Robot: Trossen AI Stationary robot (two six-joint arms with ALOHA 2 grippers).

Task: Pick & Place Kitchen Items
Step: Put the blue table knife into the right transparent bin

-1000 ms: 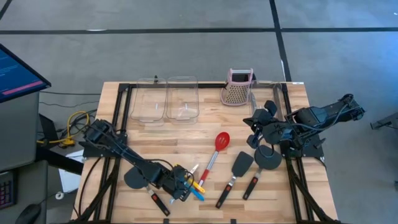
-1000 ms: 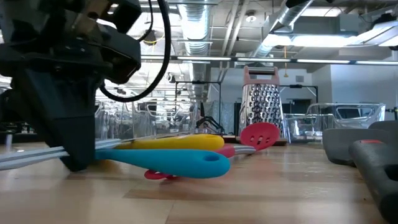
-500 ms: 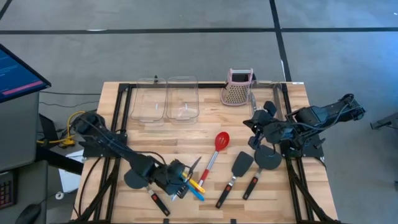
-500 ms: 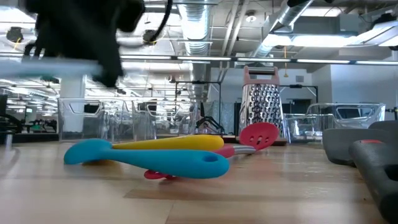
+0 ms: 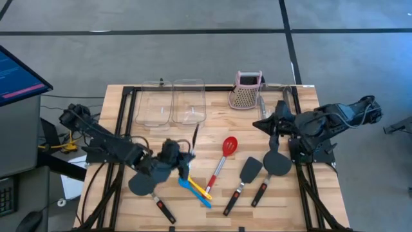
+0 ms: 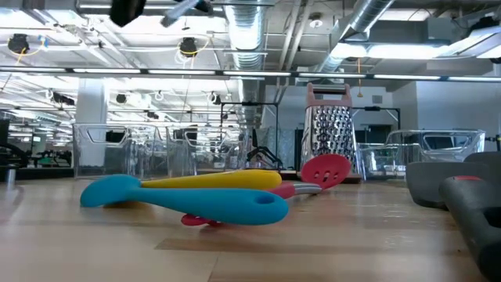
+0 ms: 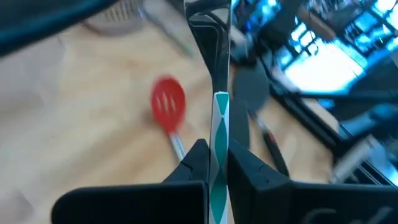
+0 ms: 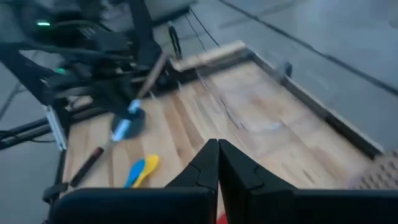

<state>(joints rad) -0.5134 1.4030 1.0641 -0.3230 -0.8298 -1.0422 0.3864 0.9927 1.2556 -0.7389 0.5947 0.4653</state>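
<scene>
A thin utensil is what you have in hand: one with a teal-and-white handle, clamped in the left gripper (image 5: 183, 161), whose jaws are closed on it near one end. You are holding it off the counter (image 5: 309, 212), over the middle left. In the high view its long axis runs almost straight away from the near edge, and the free end points toward the clear bins (image 5: 188, 103). The low view shows only a sliver of it, up at the top and well above the wood. Count the rest of your items on the counter. There are three black spatulas: one (image 5: 140, 187) near the left arm, and two, (image 5: 250, 169) and (image 5: 278, 164), side by side on the right. All three have blades toward the far side and handles slanting toward the near edge. One red spoon (image 5: 230, 145) has its bowl toward the far side and its handle angled down to the left. One yellow spoon (image 5: 203, 191) and one blue spoon (image 5: 193, 190) lie touching on a shared diagonal. At the far edge stand three bins and one grater (image 5: 246, 90). Your right gripper (image 5: 269, 126) waits over the right side with its jaws shut and nothing in them.
</scene>
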